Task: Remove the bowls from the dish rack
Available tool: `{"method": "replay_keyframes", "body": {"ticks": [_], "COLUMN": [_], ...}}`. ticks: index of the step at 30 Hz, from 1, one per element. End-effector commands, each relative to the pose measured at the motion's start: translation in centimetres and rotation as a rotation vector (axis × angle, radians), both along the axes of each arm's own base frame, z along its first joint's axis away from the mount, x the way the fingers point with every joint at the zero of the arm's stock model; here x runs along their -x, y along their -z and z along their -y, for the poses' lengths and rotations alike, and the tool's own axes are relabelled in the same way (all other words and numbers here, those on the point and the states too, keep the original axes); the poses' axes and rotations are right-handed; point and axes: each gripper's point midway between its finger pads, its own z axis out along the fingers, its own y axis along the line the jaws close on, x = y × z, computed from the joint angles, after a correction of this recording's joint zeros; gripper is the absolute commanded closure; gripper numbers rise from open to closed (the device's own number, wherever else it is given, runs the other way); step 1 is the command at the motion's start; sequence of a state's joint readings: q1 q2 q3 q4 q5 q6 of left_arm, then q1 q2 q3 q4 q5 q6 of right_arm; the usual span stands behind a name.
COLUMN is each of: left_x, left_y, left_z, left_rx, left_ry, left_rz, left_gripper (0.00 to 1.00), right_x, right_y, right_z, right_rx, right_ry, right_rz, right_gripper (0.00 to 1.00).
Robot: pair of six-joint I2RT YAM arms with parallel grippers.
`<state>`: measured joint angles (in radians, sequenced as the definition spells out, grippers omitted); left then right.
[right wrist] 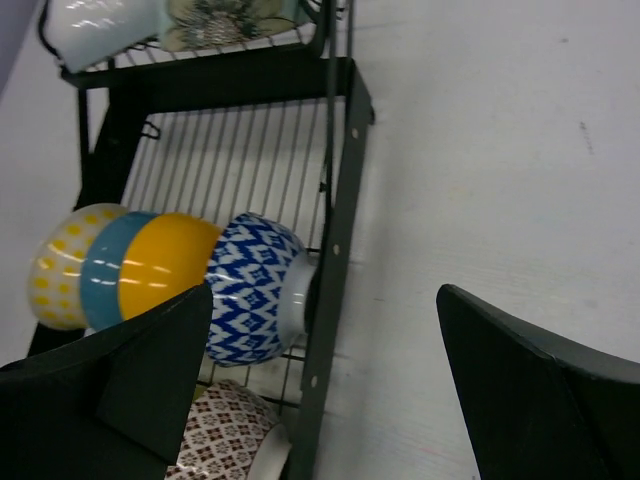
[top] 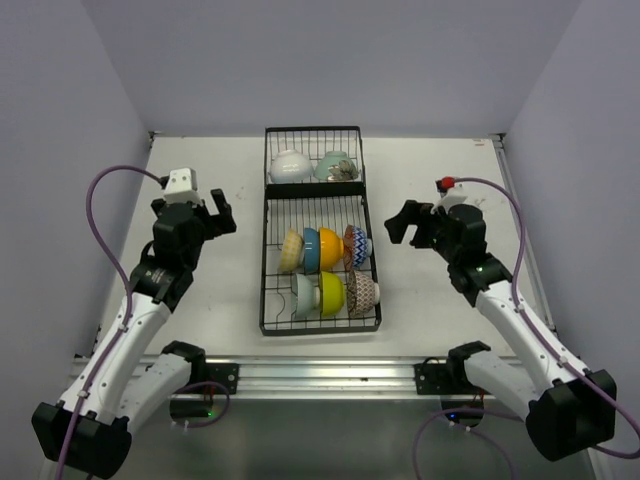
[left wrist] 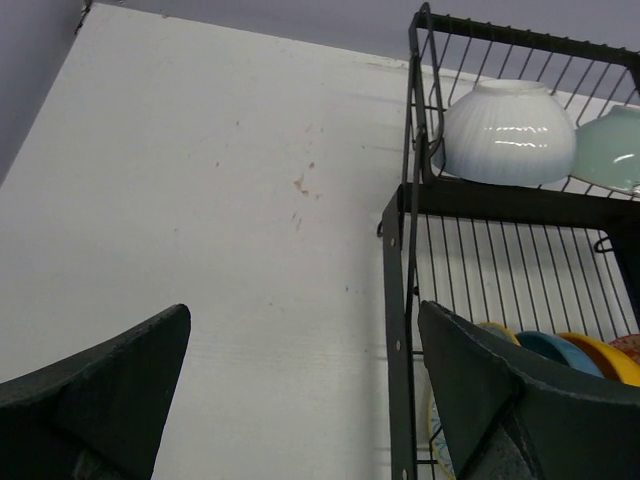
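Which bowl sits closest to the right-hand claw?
The blue zigzag bowl, at the right end of the middle row, against the rack's side nearest the right gripper.

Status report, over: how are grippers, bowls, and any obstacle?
Left gripper open, empty, left of dish rack. Right gripper open, empty, right of it. Bowls all racked, none lifted. Nothing seen blocking.

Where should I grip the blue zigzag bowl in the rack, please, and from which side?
Probably its upper rim, from above, with the right gripper. The blue zigzag bowl stands on edge, foot toward the right wall of the dish rack, orange bowl against its mouth; only the top looks free.
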<state>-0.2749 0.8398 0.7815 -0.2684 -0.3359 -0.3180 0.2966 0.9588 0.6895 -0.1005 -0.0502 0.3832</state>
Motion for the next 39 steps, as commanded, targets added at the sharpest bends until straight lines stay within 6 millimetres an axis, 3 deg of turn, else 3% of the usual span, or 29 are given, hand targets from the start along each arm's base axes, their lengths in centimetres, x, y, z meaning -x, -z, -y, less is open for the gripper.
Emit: {"method": "replay_keyframes", "body": {"ticks": [1,5,6,7,9,10,12,16,19,25,32,39], "left_x": [-0.4,-0.3,-0.2,-0.2,-0.2,-0.1,-0.1,-0.1,-0.1,-0.1,-0.1,-0.2], "left_y": [-2.8,-3.4,-3.4,-3.5,-3.5,-3.5,-3.5,-3.4,-3.4,-3.3,-3.3,-3.2], "left_z": [2.1,3.8,3.8,3.7,3.5,3.5,3.3,3.1,3.0,3.1,3.2,3.5], "left_rx": [0.041,0.064,0.064,0.063,0.063,0.063,0.06,0.062,0.061,0.064,0.069,0.071], "left_ry": [0.127,0.221,0.221,0.219,0.211,0.208,0.197,0.182,0.179,0.183,0.19,0.203], "left_rz": [0.108,0.132,0.132,0.135,0.135,0.137,0.138,0.132,0.132,0.128,0.125,0.122], "left_gripper": [0.0,0.0,0.0,0.0,0.0,0.0,0.0,0.0,0.0,0.0,0.0,0.0], "right_x": [0.6,-0.4,-1.0,-1.6,-2.9,-3.4,-4.4,-6.7,-7.9,-10.7,-12.5,-14.0], "right_y": [-4.4,-6.1,-5.6,-6.8,-6.3,-7.6,-7.6,-7.0,-7.3,-5.8,-2.9,-2.5], "right_z": [-4.0,-5.7,-6.1,-6.6,-7.3,-7.8,-8.4,-10.8,-11.5,-12.0,-13.4,-14.2], "right_rx": [-0.13,-0.261,-0.291,-0.376,-0.456,-0.531,-0.577,-0.627,-0.664,-0.749,-0.807,-0.881], "right_ry": [-0.208,-0.237,-0.229,-0.214,-0.197,-0.197,-0.183,-0.166,-0.126,-0.013,0.063,0.083], "right_rz": [0.135,0.144,0.117,0.131,0.109,0.137,0.131,0.105,0.11,0.076,0.01,0.02], "right_gripper": [0.01,0.01,0.02,0.04,0.06,0.08,0.1,0.13,0.15,0.23,0.28,0.33]}}
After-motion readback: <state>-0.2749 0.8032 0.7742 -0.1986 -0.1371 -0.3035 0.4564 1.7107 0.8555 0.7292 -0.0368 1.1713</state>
